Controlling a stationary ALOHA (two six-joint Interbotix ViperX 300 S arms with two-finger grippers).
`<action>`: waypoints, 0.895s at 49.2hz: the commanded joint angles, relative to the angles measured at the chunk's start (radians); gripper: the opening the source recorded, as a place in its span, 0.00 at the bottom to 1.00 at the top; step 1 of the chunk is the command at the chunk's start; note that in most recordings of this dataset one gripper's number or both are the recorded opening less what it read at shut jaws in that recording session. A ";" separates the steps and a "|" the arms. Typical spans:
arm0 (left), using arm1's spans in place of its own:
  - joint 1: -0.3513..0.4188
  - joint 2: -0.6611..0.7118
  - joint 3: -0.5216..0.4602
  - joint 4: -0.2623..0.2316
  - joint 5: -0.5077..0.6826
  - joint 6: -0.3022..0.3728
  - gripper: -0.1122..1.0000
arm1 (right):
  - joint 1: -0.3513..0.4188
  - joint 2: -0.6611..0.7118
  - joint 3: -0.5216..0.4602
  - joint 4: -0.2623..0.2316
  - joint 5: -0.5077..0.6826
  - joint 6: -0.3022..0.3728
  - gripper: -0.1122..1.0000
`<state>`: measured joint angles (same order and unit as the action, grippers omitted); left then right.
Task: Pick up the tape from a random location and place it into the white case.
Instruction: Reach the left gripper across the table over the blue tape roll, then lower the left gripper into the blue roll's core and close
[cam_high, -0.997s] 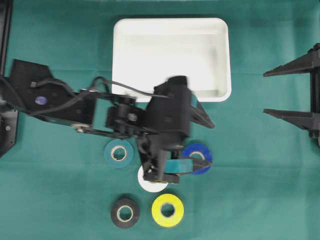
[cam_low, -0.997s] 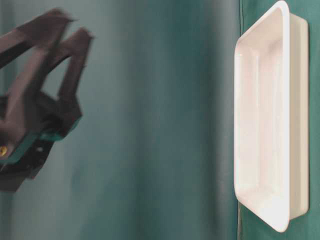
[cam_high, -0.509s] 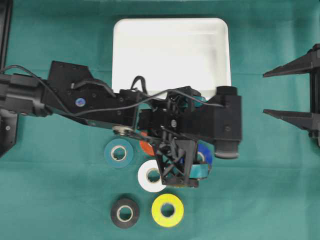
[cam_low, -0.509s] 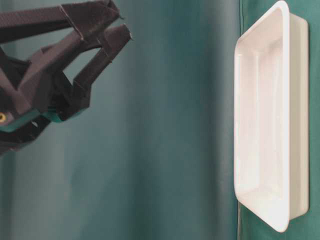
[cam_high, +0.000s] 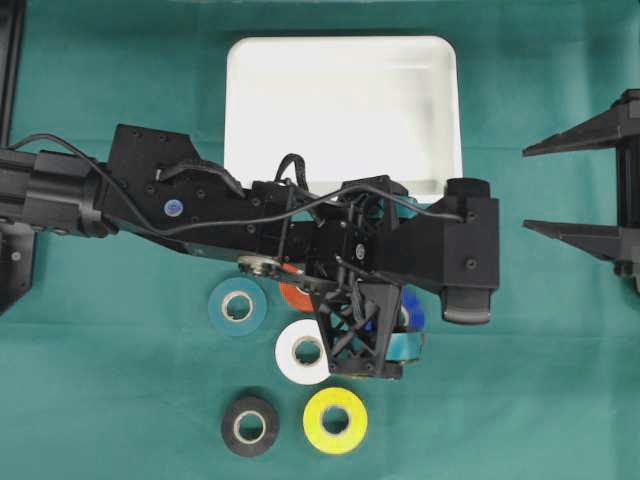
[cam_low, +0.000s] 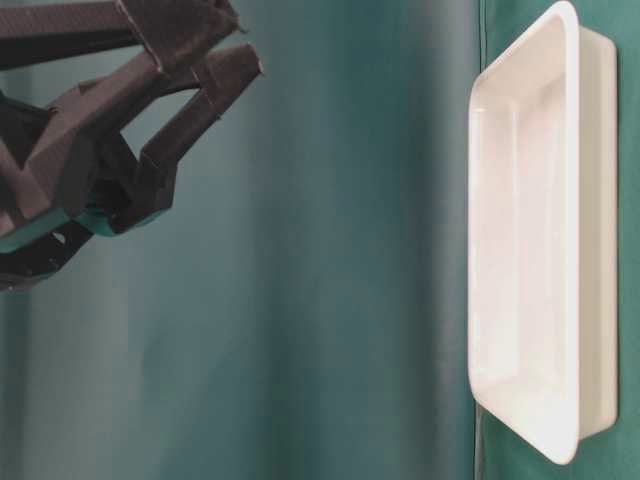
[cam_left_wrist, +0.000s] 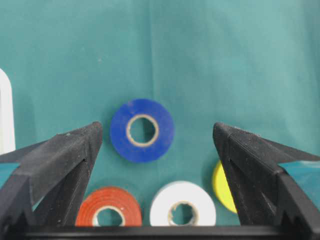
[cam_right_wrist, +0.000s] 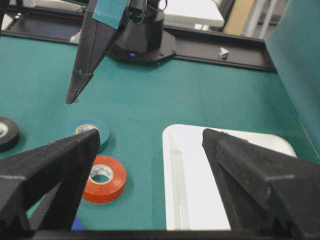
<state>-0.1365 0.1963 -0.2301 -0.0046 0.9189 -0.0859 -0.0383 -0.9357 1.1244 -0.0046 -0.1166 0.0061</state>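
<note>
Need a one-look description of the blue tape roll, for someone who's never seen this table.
Start at the white case at the far side of the green table; the tape rolls lie in a cluster on the cloth in front of it. In the left wrist view the blue tape roll lies flat between the open fingers of the left gripper. It is the only blue one; its neighbours are orange, white and yellow.

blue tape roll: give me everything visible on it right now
The blue tape roll is a flat ring of glossy blue tape on a pale cardboard-looking core, lying flat on the green cloth. In the left wrist view it is centred between the open fingers of the left end effector, which does not touch it. The orange roll and white roll lie close by, apart from it. Overhead, the arm hides most of it.
</note>
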 joint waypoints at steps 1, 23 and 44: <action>-0.003 -0.015 -0.025 0.003 -0.003 0.002 0.99 | -0.002 0.008 -0.028 -0.002 -0.005 0.003 0.94; -0.006 -0.009 -0.009 0.003 -0.025 0.000 0.99 | -0.002 0.012 -0.029 -0.002 -0.005 0.003 0.94; -0.015 0.040 0.112 0.003 -0.138 -0.051 0.99 | -0.002 0.012 -0.028 -0.002 -0.003 0.003 0.94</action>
<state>-0.1427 0.2470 -0.1273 -0.0031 0.8130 -0.1335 -0.0383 -0.9311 1.1229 -0.0046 -0.1166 0.0077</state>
